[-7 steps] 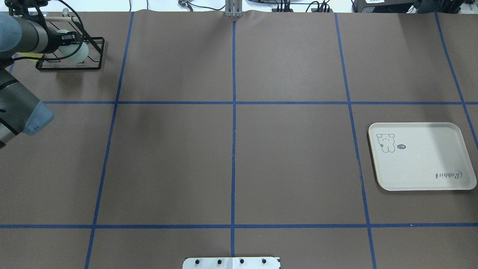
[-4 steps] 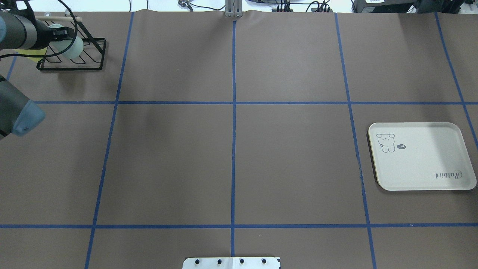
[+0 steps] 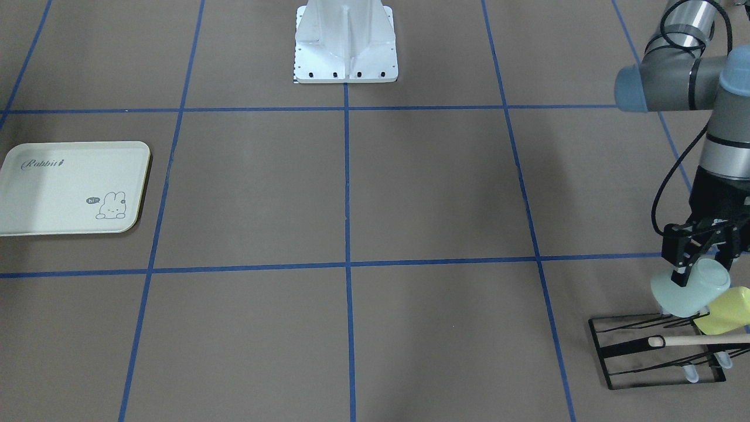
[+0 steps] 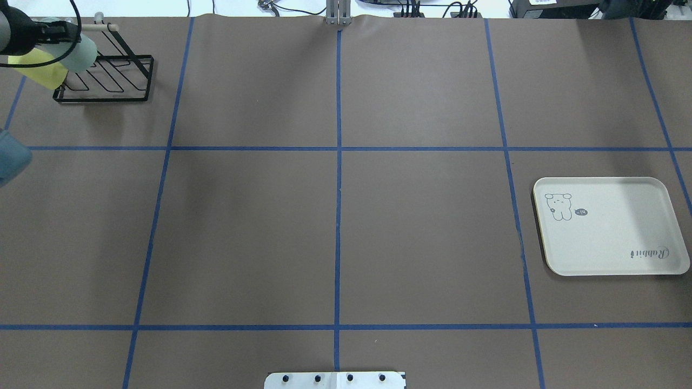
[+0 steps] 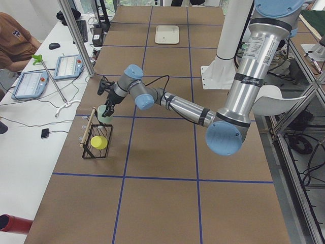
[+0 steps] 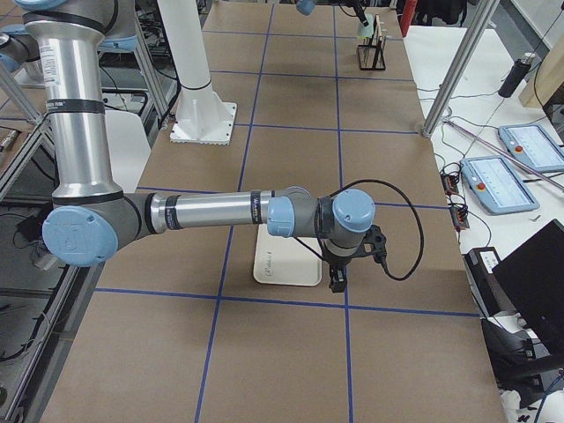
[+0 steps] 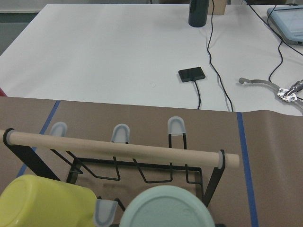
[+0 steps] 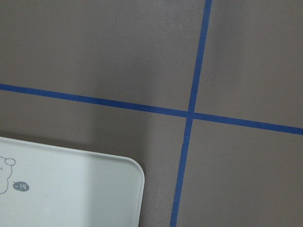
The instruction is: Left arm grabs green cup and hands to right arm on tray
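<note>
**Mint cup in the left hand's grip over the rack**

The green cup [image 3: 690, 292] is hanging just over the black wire rack [image 3: 621, 351], tilted, its flat base turned up toward the wrist and its mouth pointing down at the rack. I can't tell whether it is fully clear of the pegs. The left hand [image 3: 701, 266] is lifting it at a slant, fingers closed across its sides. A yellow-green cup [image 3: 729, 310] is sitting just beside it on the rack, by the wooden bar [image 3: 697, 340].

The tray [image 3: 35, 193] is lying well apart from the rack, far across the table [image 3: 410, 187]. "Rabbit" is written on it in script, with "hi" beside the bunny. The right hand [image 6: 338, 275] is hovering near the tray; it is wide open. The left arm is by far the nearer to the cup, so I'd judge the carry has to run away from the rack toward the tray.
</note>
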### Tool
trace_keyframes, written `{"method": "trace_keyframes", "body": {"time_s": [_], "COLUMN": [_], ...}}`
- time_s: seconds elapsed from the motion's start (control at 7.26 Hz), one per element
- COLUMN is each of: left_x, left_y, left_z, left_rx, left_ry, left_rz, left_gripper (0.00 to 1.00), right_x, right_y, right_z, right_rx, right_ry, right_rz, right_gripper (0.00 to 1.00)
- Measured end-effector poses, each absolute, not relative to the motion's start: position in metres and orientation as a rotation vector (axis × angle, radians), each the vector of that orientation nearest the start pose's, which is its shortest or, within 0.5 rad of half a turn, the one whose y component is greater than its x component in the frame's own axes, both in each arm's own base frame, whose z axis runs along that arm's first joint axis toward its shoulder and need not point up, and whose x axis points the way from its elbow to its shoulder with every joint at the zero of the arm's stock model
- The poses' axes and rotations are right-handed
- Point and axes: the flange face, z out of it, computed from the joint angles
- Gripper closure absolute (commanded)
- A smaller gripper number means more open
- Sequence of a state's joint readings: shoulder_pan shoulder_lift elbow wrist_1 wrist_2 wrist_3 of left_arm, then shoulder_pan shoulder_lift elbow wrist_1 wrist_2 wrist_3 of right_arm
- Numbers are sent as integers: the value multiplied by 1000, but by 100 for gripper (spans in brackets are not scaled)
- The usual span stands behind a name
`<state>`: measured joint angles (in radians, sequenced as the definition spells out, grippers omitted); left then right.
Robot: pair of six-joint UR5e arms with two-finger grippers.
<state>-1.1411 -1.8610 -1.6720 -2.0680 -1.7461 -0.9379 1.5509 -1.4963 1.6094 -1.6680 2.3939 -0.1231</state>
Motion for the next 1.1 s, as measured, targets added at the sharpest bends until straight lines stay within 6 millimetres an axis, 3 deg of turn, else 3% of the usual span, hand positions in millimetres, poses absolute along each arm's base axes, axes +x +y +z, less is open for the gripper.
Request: {"method": "trace_keyframes", "body": {"time_s": [0.28,0.55,0.83,1.1], "left_x": [114,112,138,182], "left_y": [-608,-607,-607,-597], "left_z": [363,329,294,251], "left_rx": [563,536,475,369], "left_ry": [696,730,840,985], "left_rz": [-412,-475,-606,-729], "left_gripper": [88,88,88,88], "right_x": [46,21,-31,-72], "right_y": [-535,-557,-581,-593], "right_z": [595,570,545,527], "right_rx": [87,144,212,263], "right_ry": [-814,-819,-870,-994], "right_rz": [-154,-137,-45,103], "right_gripper": [0,0,0,0]}}
